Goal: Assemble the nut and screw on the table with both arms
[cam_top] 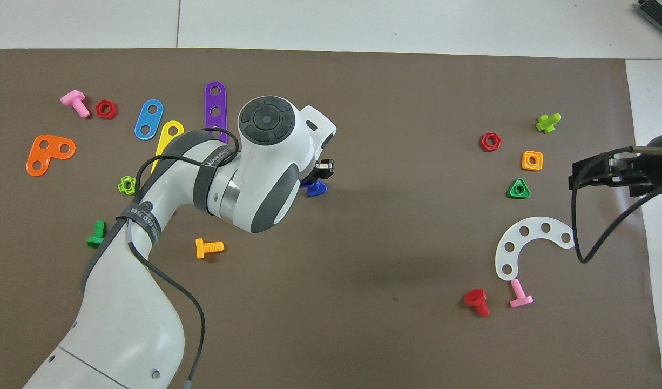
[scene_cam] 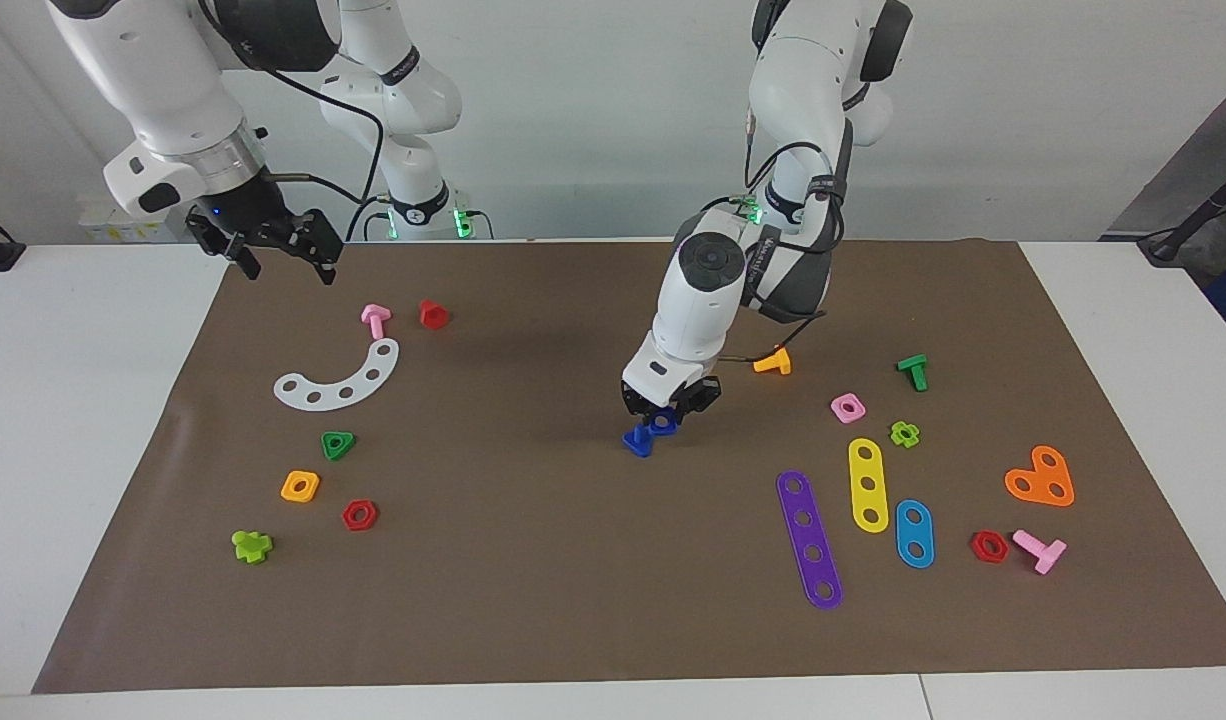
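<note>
Gripping the nut (scene_cam: 663, 424), the left gripper (scene_cam: 668, 412) hangs low over the middle of the brown paper sheet (scene_cam: 573, 600) that covers the white table (scene_cam: 73, 400), its fingertips closed on the piece. It is a small dark-blue plastic square with rounded corners, and a round centre hole shows in the facing view; in the overhead view the gripper and wrist hide nearly all of it. It sits right above the screw (scene_cam: 638, 441), so close that the two blue parts overlap in the facing view, and I cannot tell whether they touch. That screw, also dark blue, stands on its triangular head with its short stub shaft pointing up; from overhead a corner of the head (cam_top: 316, 188) pokes out past the gripper. An orange screw (scene_cam: 773, 362) lies nearer to the robots, toward the left arm's end, and a pink square nut (scene_cam: 848, 407) lies further toward that end, with a purple four-hole strip (scene_cam: 809, 540) farther from the robots. The right gripper (scene_cam: 273, 255) waits in the air over the edge of the sheet at the right arm's end, fingers spread apart and holding nothing, above a pink screw (scene_cam: 375, 320) and a white curved strip (scene_cam: 338, 380)
</note>
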Robot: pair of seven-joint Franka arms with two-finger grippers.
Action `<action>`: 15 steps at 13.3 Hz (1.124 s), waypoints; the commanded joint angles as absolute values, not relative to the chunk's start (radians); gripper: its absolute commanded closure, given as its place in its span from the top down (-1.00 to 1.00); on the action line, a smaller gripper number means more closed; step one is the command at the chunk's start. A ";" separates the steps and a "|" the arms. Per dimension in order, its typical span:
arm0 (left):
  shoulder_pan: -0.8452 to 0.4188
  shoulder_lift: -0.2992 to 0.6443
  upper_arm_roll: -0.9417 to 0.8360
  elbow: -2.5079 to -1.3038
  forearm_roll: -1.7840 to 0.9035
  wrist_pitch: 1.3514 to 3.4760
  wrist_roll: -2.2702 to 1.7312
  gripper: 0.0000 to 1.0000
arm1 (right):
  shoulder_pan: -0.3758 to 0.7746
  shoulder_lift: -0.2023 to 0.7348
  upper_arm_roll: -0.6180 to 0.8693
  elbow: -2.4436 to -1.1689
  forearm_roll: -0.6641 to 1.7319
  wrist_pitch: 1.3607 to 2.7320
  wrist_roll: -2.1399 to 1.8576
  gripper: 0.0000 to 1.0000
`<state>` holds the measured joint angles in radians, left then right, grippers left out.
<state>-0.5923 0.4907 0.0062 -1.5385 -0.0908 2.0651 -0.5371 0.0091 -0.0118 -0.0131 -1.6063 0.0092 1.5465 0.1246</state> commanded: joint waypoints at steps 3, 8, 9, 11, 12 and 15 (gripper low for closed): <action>-0.644 0.540 0.029 -1.470 -0.106 2.029 -0.563 -0.64 | 0.011 -0.035 -0.008 -1.637 0.025 1.566 0.132 1.00; -0.647 0.537 0.028 -1.479 -0.095 2.022 -0.563 -0.64 | 0.014 -0.034 -0.014 -1.638 0.025 1.562 0.140 1.00; -0.647 0.537 0.028 -1.482 -0.094 2.019 -0.563 -0.64 | 0.014 -0.034 -0.014 -1.638 0.025 1.560 0.140 1.00; -0.647 0.537 0.028 -1.483 -0.095 2.023 -0.563 -0.65 | 0.015 -0.032 -0.015 -1.638 0.025 1.559 0.141 1.00; -0.647 0.537 0.028 -1.486 -0.095 2.028 -0.563 -0.65 | 0.015 -0.031 -0.017 -1.638 0.025 1.560 0.141 1.00; -0.657 0.540 0.028 -1.499 -0.095 2.036 -0.563 -0.65 | 0.015 -0.031 -0.017 -1.638 0.025 1.559 0.141 1.00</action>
